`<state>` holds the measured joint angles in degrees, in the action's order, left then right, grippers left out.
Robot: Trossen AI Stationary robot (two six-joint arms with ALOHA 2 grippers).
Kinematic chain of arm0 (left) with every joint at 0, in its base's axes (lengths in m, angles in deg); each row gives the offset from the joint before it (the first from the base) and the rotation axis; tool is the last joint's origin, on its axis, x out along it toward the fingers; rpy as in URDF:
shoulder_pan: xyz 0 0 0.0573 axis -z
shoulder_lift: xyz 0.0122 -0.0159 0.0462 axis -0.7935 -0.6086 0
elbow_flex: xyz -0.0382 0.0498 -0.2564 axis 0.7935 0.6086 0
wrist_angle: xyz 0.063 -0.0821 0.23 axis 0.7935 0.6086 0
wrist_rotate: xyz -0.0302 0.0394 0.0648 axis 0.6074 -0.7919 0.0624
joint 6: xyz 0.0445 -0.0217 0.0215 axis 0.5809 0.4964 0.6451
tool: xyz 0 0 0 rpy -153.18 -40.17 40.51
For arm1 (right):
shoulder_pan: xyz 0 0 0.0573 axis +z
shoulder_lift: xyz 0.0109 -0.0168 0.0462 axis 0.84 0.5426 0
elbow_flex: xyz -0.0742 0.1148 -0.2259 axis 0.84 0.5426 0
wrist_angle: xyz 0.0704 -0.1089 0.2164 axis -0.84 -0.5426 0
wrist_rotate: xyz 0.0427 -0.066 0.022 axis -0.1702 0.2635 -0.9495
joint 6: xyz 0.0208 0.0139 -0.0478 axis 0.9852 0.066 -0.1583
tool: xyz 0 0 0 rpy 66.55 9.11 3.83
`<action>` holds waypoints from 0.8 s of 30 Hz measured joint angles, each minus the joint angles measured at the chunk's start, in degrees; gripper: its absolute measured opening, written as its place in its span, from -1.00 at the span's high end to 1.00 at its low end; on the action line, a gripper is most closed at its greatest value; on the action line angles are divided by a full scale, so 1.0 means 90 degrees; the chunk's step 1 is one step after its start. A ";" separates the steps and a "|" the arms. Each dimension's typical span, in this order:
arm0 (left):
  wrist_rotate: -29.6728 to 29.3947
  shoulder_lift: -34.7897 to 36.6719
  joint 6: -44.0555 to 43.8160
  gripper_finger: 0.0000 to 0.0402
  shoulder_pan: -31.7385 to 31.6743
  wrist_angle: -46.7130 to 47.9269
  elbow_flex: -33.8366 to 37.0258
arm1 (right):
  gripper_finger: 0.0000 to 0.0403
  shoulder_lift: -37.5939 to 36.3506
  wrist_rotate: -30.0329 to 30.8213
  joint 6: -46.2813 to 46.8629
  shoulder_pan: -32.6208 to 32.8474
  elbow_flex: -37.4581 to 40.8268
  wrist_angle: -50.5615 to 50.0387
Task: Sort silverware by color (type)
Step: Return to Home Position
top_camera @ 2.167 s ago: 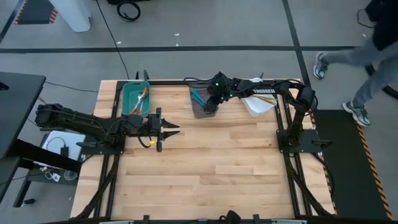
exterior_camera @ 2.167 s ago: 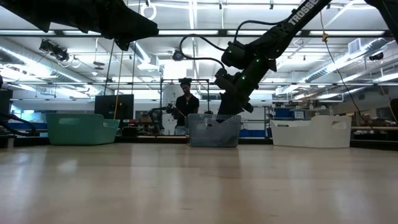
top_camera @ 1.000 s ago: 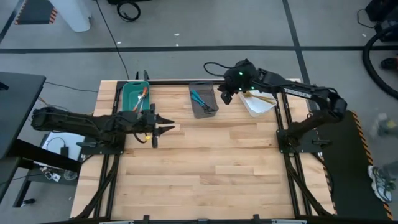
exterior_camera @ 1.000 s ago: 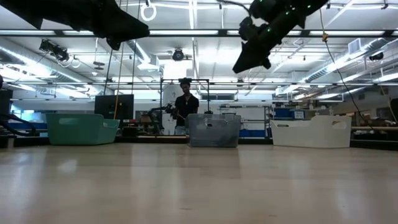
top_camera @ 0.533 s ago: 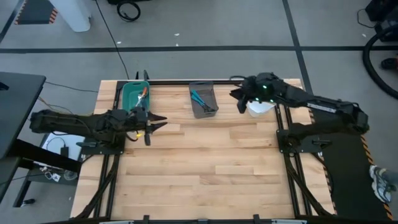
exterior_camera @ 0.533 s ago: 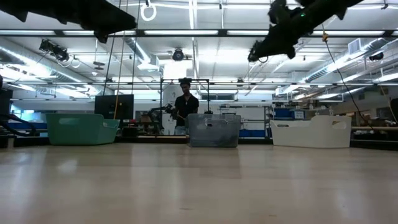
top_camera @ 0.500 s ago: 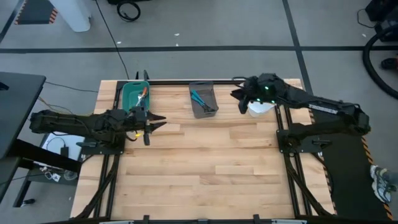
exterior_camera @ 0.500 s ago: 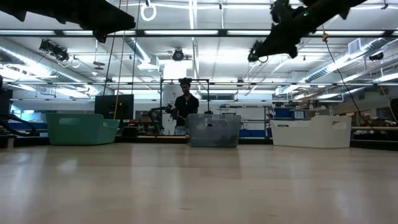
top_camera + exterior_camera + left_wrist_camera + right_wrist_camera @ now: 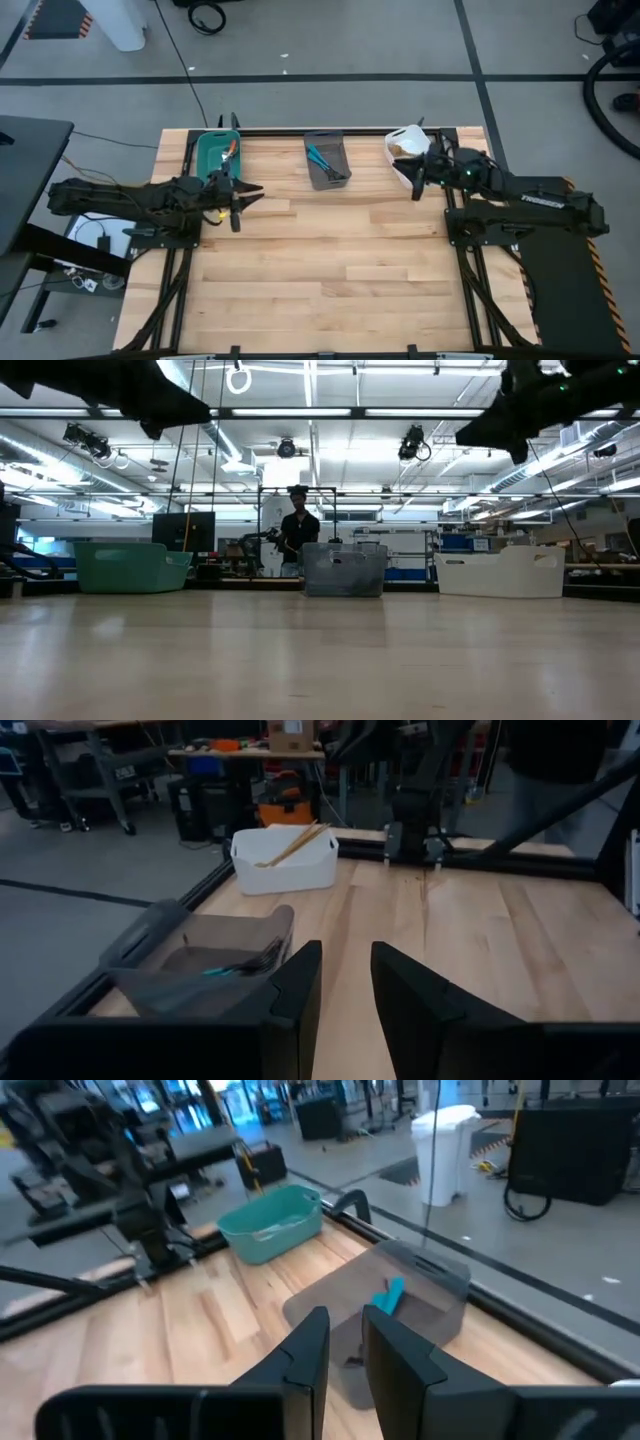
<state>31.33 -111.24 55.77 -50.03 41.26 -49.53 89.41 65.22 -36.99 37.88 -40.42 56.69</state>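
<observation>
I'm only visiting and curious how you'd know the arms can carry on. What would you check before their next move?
1. Left gripper empty: ok. Its fingers stand apart with nothing between them.
2. Right gripper empty: ok. Its fingers are also apart and hold nothing.
3. Orange forks in the teal bin: ok. Only orange handles show there.
4. Blue forks in the grey bin: ok.
5. Tan spoons in the white bin: ok.
6. Stray forks on the table: ok. None shows on the wood in the high view.
</observation>
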 joint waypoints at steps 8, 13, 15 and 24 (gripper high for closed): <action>-0.0234 0.0281 -0.0296 0.51 -0.0003 -0.0664 0.0896 | 0.65 -0.1155 0.0106 0.0310 0.0128 0.0970 0.0141; -0.0336 0.1005 -0.0339 0.53 -0.0003 -0.0661 0.1326 | 0.65 -0.1823 0.0117 0.0157 0.0128 0.1340 0.0109; -0.0339 0.1287 -0.0343 0.55 -0.0003 -0.0671 0.1508 | 0.65 -0.2047 0.0118 0.0159 0.0128 0.1534 0.0203; -0.0795 0.2371 0.0083 0.71 -0.0008 -0.0785 0.2179 | 0.65 -0.2848 -0.0063 0.0305 0.0128 0.2214 0.0690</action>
<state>24.17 -89.90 56.52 -50.10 34.20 -29.91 63.77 64.65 -34.25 39.03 -20.49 62.89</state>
